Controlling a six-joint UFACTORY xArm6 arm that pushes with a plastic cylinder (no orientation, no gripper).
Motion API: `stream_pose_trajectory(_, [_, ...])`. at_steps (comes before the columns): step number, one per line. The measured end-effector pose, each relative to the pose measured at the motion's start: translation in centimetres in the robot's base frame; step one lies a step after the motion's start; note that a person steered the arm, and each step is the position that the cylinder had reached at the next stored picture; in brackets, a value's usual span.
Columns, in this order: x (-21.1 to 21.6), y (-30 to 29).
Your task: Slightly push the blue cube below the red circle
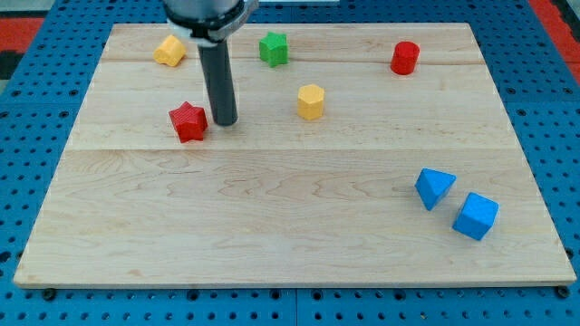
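No pincer here: my tip (225, 121) stands near the bench's (272, 226) top-left corner, just beside the red star (188, 121).
The blue cube (476, 215) sits by the bottom-right corner, well below the red circle (404, 57); approach from its bottom-right and nudge gently, skirting the blue triangle (434, 187).

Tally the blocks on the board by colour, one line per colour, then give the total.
Yellow: 2, a flat-sided block and a hexagonal block
Red: 2, a star and a cylinder
Green: 1, a star
Blue: 2, a triangular block and a cube
Total: 7
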State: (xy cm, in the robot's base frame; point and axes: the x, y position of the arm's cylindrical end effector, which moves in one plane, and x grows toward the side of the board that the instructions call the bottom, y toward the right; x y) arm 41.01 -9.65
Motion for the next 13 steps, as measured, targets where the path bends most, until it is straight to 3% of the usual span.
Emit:
stream_pose_trajectory(1, [-0.6,-6.0])
stream_pose_trajectory(2, [-2.2,-8.0])
stream_pose_trajectory(4, [13.9,2.0])
stream_pose_trajectory(5, [18.0,9.2])
stream_pose_trajectory(7, [17.9,28.1])
stream_pose_trajectory(9, [15.0,34.2])
stream_pose_trajectory(10, [11.2,35.3])
stream_pose_trajectory(12, [14.6,39.9])
stream_pose_trajectory(13, [13.1,32.2])
